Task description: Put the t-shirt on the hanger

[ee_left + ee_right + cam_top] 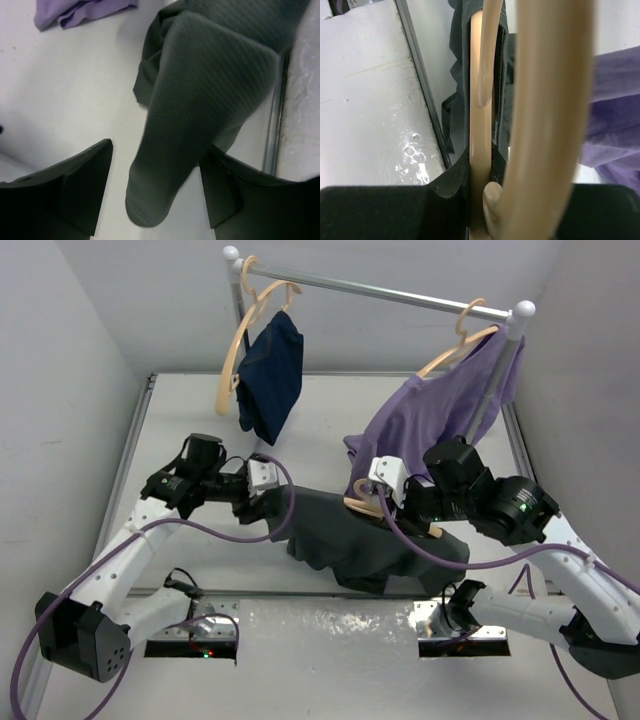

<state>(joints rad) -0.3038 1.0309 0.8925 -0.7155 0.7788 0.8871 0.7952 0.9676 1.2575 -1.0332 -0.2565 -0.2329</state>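
Observation:
The charcoal-grey t-shirt (pixel 340 535) hangs in mid-air between my two grippers, draped over the pale tan hanger (pixel 357 506). In the right wrist view my right gripper (pixel 481 200) is shut on the hanger's flat bar (pixel 481 125). Its curved hook (pixel 555 100) runs up close to the lens, and dark t-shirt fabric (pixel 455 115) is bunched round the bar. My left gripper (pixel 272 502) sits at the shirt's left end. In the left wrist view its jaws stand open (pixel 155 190), and a rounded fold of the t-shirt (pixel 200 100) hangs between the fingers (pixel 75 185) with a gap on each side.
A clothes rail (pixel 380 290) spans the back. A navy garment (pixel 270 375) hangs from it on the left and a lilac shirt (pixel 440 410) on the right, its hem close behind my right wrist. A metal strip (pixel 272 135) edges the table. White walls close both sides.

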